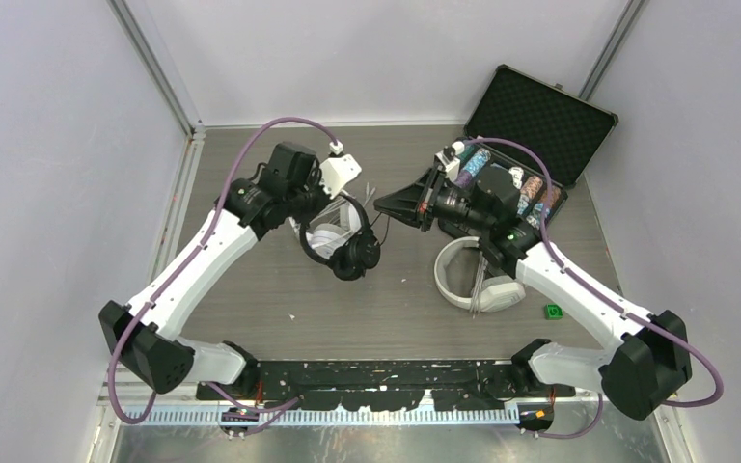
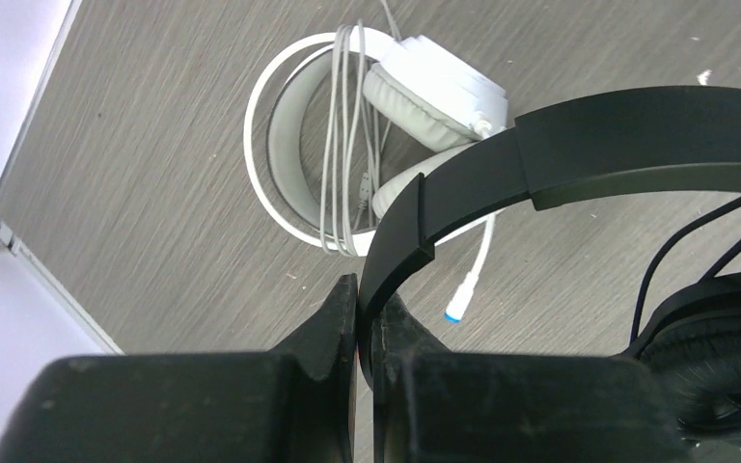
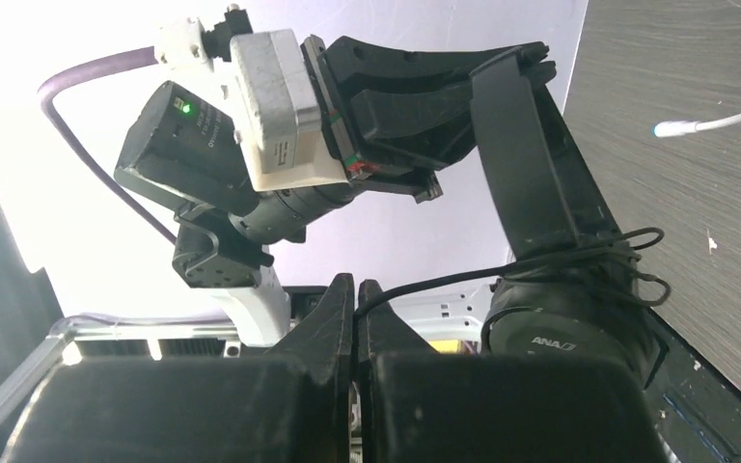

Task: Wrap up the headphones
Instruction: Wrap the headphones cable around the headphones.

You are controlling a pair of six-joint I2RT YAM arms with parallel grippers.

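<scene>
The left gripper (image 2: 365, 294) was clamped on the band of a small black padded headset (image 1: 352, 255) at mid-counter (image 1: 376, 318), the ear cups at the end nearer the arms' bases. Just beside it, the right gripper (image 3: 355, 289) was pinched shut on the thin black cable (image 3: 425, 283) looped round one cup. Both arms reached forward and bent inward, tips facing. A cable-wound white over-ear headset (image 2: 285, 145) lay below.

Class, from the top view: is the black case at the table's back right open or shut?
Open. The case has its foam-lined lid raised behind the base, and coloured chips show inside.
</scene>
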